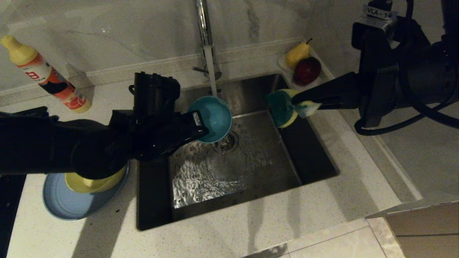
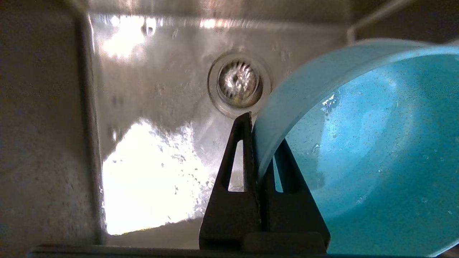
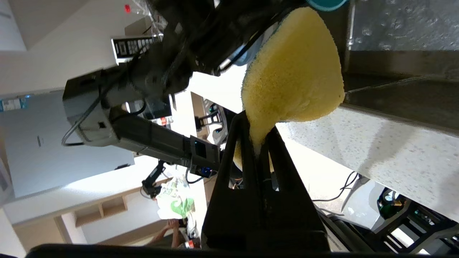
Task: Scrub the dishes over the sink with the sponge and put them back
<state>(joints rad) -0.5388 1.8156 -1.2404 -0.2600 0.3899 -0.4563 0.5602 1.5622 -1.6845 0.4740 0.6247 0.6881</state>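
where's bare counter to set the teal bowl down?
Free: the front counter strip below the sink, and the counter right of the basin. Crowded: left side, where the slate-blue plate carries the pale-yellow bowl beneath the left arm; back right corner holds the fruit dish.

Take the sink (image 1: 251, 172) as your landmark, sunk into the surface (image 1: 272, 222). Over its middle, just above the drain (image 1: 226, 142) and under the tap (image 1: 205, 32), you have the teal bowl (image 1: 214, 118), tilted on its side and clamped by its rim in the left claw (image 1: 200, 129), which reaches in from the sink's left. Over the sink's right rear part hangs the sponge (image 1: 287, 107), pinched at one end in the right claw (image 1: 304, 102). Left of the sink's front corner sits the plate (image 1: 64, 204), with the yellow bowl (image 1: 96, 183) on it. At the sink's right rear corner you find the fruit dish (image 1: 285, 66) holding a pear (image 1: 297, 53) and an apple (image 1: 307, 70). Well left of the sink, toward the rear, a bottle (image 1: 46, 75) stands upright.
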